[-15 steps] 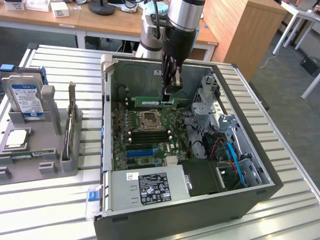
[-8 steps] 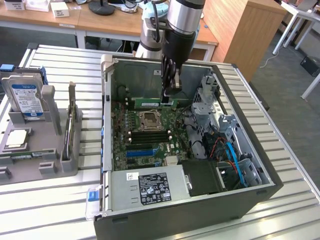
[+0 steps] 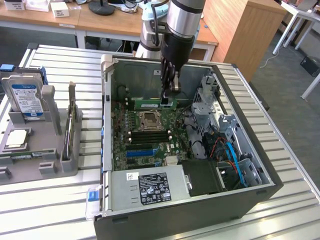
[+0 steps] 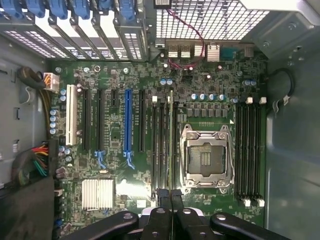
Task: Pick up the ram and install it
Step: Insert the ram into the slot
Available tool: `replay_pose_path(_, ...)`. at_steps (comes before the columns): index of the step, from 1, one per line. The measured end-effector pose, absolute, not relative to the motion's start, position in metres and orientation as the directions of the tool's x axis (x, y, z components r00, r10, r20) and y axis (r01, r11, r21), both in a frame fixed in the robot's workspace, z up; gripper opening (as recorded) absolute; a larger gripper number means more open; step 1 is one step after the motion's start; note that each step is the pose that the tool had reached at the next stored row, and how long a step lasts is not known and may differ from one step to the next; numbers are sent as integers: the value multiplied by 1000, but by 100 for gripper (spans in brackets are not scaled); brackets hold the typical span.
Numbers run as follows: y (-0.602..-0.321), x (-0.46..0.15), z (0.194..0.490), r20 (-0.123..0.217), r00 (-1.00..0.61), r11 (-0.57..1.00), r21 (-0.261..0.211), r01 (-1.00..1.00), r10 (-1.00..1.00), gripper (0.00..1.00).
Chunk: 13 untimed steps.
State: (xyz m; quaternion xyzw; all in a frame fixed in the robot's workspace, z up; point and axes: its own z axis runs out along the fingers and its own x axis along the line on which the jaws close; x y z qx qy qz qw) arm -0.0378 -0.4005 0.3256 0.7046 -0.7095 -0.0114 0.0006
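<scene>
- State of the claw (image 3: 168, 100): pressed together on the ram (image 3: 150, 105), pinching it near one end; the stick stands on edge, its long side level, inside the open computer case (image 3: 175, 220)
- Place of the ram: in the wrist view its thin edge runs along the bank of dark memory slots (image 4: 162, 145) just beside the processor socket (image 4: 207, 155), on the side towards the blue slot (image 4: 127, 120); whether it touches a slot cannot be told
- Doing the step well: keep the stick parallel to one slot and square to the board, so that both ends meet the slot together
- Because you hold it near one end, the free end is likely to tip or lag; press straight down and evenly, never sideways
- The slots lie close together, so check that the edge sits over a single slot and not over the ridge between two neighbours
- Count, task things: one ram, one claw
- Count, on the board: one processor socket; two banks of memory slots, one on either side of it; one blue slot; one white slot (image 4: 71, 115); one finned heat sink (image 4: 97, 194)
- Count, elsewhere: one power supply (image 3: 150, 184) in the case; one hard drive (image 3: 25, 97) standing in a grey holder (image 3: 45, 165) on the slatted worktop (image 3: 50, 210), at the exterior view's left
</scene>
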Motion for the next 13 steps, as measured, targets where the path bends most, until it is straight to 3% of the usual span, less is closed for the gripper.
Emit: replay_pose_path(13,-401,-38,321,-30,-6,6,17,-1000,-1000,12)
